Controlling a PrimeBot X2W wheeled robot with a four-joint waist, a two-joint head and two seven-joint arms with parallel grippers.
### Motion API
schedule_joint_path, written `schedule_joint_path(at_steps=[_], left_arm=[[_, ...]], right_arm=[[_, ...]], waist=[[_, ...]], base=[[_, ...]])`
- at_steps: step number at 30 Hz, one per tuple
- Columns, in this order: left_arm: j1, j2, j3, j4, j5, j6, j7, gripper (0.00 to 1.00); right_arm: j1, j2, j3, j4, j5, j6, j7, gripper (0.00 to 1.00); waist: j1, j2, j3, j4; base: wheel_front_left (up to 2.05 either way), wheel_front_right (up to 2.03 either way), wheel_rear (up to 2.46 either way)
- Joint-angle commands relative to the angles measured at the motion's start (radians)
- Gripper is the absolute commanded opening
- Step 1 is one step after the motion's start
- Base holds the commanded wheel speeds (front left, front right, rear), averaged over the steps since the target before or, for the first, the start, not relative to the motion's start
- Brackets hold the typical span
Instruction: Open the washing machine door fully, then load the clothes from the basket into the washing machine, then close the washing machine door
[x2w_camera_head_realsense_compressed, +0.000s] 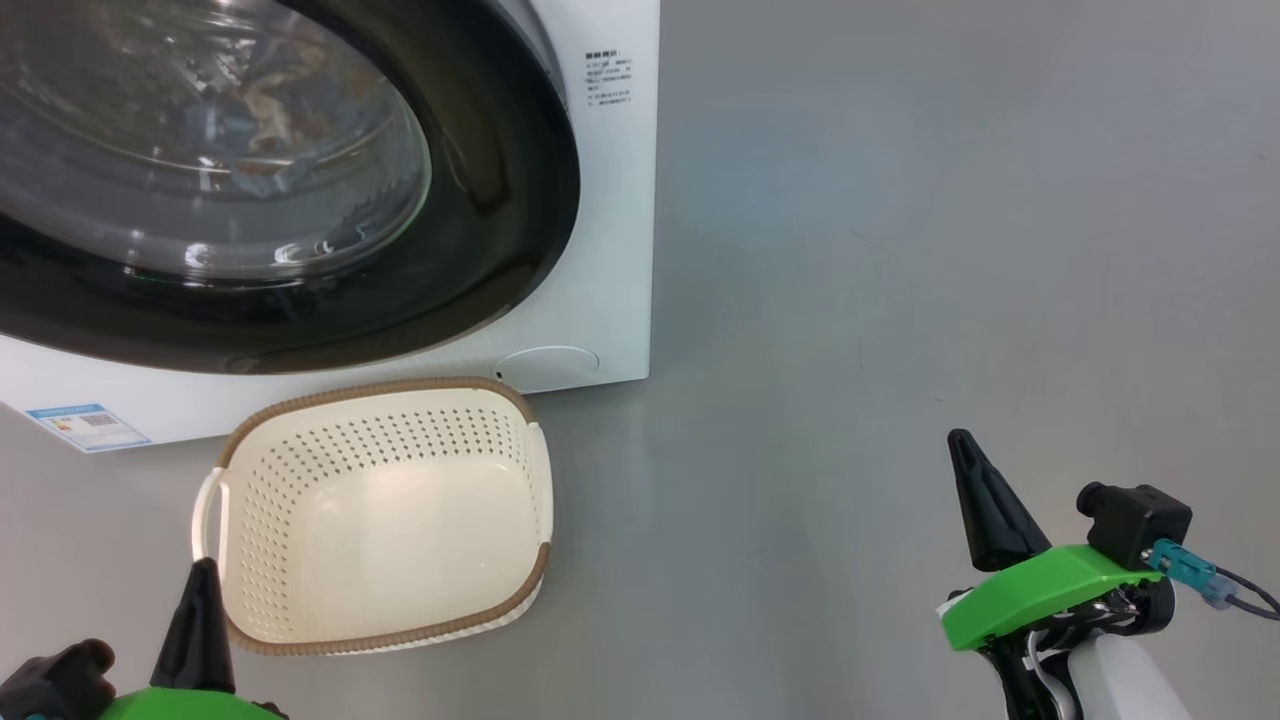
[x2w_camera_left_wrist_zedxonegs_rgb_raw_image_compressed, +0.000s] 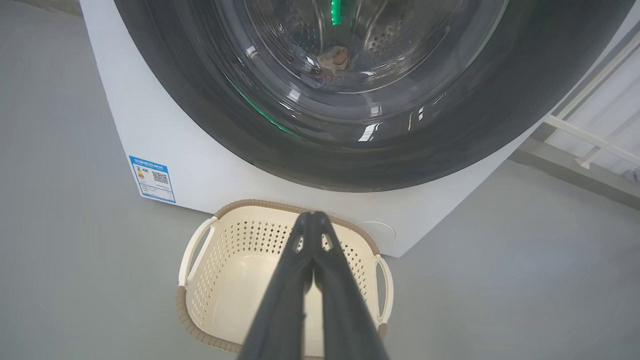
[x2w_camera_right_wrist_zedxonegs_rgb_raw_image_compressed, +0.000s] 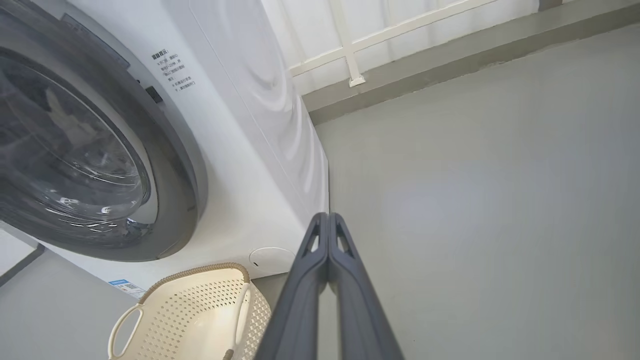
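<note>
Pointing at the basket (x2w_camera_left_wrist_zedxonegs_rgb_raw_image_compressed: 227, 270) just ahead, left gripper (x2w_camera_left_wrist_zedxonegs_rgb_raw_image_compressed: 311, 216) pressed together holding nothing, right gripper (x2w_camera_right_wrist_zedxonegs_rgb_raw_image_compressed: 327, 216) likewise closed, well apart to the basket's right, washing machine door (x2w_camera_head_realsense_compressed: 520, 200) shut behind.

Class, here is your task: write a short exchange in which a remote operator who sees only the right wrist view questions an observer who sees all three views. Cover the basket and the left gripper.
Operator: My view cuts off part of the basket. Is anything in it?
Observer: No. The head view shows the whole floor of the basket, and it is bare.
Operator: What state is the left gripper in?
Observer: In the left wrist view the left gripper is shut, its fingers pressed together with nothing between them.
</note>
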Motion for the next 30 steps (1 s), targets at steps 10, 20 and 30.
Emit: schedule_joint_path(at_steps=[10, 20, 30], left_arm=[[-0.011, 0.008, 0.015, -0.020, -0.112, 0.000, 0.033, 0.00], [-0.016, 0.002, 0.018, -0.020, -0.198, -0.001, 0.059, 0.00], [-0.020, -0.005, 0.022, -0.024, -0.292, -0.001, 0.088, 0.00]], right_arm=[[0.004, -0.009, -0.010, -0.037, 0.134, 0.000, 0.027, 0.00], [0.016, -0.010, -0.017, -0.047, 0.229, -0.001, 0.052, 0.00], [0.028, -0.011, -0.026, -0.059, 0.334, -0.001, 0.079, 0.00]], waist=[[-0.0002, -0.0001, -0.017, 0.005], [-0.0002, -0.0001, -0.031, 0.010], [-0.0002, -0.0001, -0.048, 0.015]], base=[[0.00, 0.00, 0.00], [0.00, 0.00, 0.00], [0.00, 0.00, 0.00]])
